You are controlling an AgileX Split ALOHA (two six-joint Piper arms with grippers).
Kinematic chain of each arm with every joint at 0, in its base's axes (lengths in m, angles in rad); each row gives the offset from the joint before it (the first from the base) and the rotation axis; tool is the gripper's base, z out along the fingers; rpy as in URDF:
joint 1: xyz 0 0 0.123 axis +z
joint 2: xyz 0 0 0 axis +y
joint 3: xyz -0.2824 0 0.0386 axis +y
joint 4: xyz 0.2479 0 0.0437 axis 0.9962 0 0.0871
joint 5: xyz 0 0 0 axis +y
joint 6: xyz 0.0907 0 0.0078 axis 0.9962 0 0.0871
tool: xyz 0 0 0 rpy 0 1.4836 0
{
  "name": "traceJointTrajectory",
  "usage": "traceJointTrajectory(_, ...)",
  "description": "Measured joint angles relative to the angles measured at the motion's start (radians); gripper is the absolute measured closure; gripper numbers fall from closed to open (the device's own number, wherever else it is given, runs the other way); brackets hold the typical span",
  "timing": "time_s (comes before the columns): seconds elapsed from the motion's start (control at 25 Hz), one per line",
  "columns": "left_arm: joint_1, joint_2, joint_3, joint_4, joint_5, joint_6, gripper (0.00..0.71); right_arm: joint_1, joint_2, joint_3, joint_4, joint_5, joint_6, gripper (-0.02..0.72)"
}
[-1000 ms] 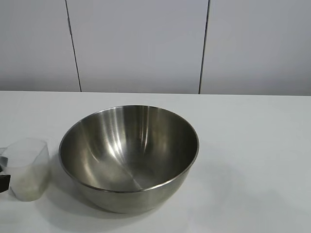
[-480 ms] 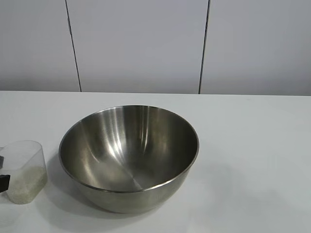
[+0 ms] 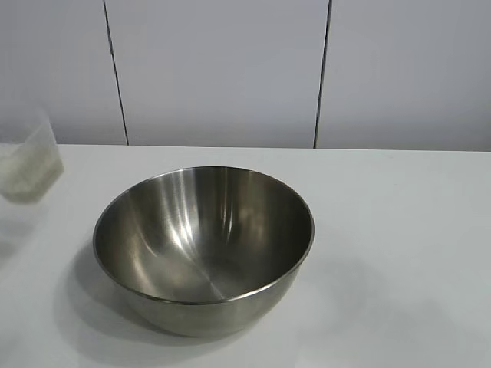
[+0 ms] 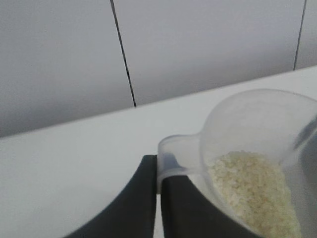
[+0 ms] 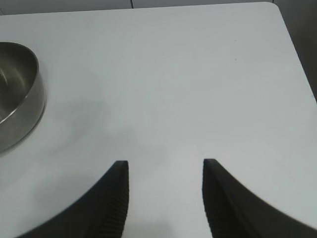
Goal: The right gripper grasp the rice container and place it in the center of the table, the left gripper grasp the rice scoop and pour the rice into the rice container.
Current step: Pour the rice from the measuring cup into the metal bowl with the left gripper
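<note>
One steel rice container [image 3: 203, 249] stands upright on the white table [image 3: 399, 230], a little toward the exterior view's left of middle, its inside bare and shiny. To its right the tabletop runs open all the way to that view's edge, and a strip of bare table lies between the bowl and the wall behind it. In the right wrist view the table's far corner and its side edge show, with the bowl [image 5: 17, 94] well apart from both.

One rice scoop [image 3: 27, 165] hangs in the air at the exterior view's left edge, above the table and apart from the bowl's rim, blurred. The left gripper [image 4: 157, 198] is pinched tight on the scoop's small tab handle, its two fingers almost meeting. The clear cup [image 4: 257, 148] carries one heap of rice [image 4: 252, 188] in its lower part.

The right gripper [image 5: 166, 193] hovers over bare table, off to the bowl's side, with its two fingers spread moderately and nothing between them.
</note>
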Motion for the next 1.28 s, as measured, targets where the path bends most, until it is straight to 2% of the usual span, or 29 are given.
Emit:
traceJointTrajectory(0.2,-0.002,-0.175,-0.141,0.16,0.329,0.024,0.701,0.0,0.0,0.0,0.0,0.0,0.0,0.387)
traceJointTrajectory(0.36,-0.064,-0.236,-0.272,0.314,0.572,0.027,0.701,0.0,0.0,0.0,0.0,0.0,0.0,0.387)
traceJointTrajectory(0.52,-0.168,-0.237,-0.362,0.461,0.694,0.078,0.701,0.0,0.0,0.0,0.0,0.0,0.0,0.387)
traceJointTrajectory(0.72,-0.289,-0.232,-0.395,0.515,0.721,0.31,0.701,0.0,0.0,0.0,0.0,0.0,0.0,0.387)
traceJointTrajectory(0.84,-0.354,-0.197,-0.396,0.449,0.727,0.526,0.701,0.0,0.0,0.0,0.0,0.0,0.0,0.387)
traceJointTrajectory(1.0,-0.409,-0.114,-0.396,0.256,0.723,0.866,0.701,0.0,0.0,0.0,0.0,0.001,0.0,0.387)
traceJointTrajectory(1.12,-0.433,-0.045,-0.397,0.074,0.672,1.141,0.701,0.0,0.0,0.0,0.0,0.0,0.0,0.387)
traceJointTrajectory(1.28,-0.475,0.03,-0.399,-0.169,0.542,1.524,0.701,0.0,0.0,0.0,0.0,0.0,0.0,0.387)
